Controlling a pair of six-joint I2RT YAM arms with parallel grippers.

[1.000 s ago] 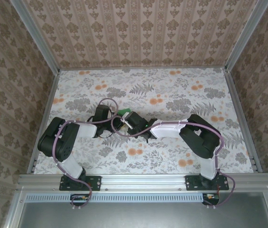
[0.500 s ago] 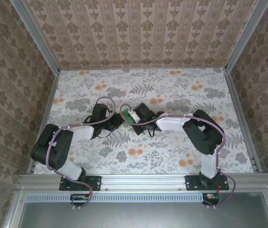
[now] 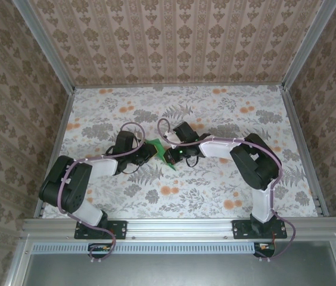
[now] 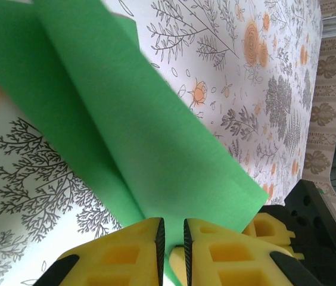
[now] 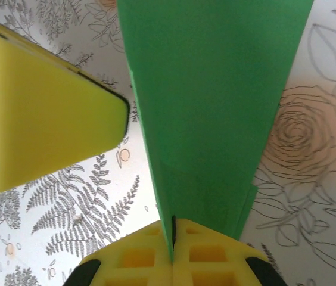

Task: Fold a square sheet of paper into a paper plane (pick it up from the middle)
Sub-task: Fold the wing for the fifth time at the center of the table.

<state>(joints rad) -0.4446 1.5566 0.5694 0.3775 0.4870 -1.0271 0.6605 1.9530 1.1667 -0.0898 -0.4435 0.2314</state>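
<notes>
Paper (image 5: pixel 210 107) crease between right fingers (image 5: pixel 133 262)

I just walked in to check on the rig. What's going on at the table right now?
The two arms meet over the middle of the floral table, with one piece of green paper that is already folded, with layers and a crease showing. The left gripper is slightly open beside the paper and the right gripper is shut on one edge. It looks like a fold in progress, not clearly a finished plane.
</notes>
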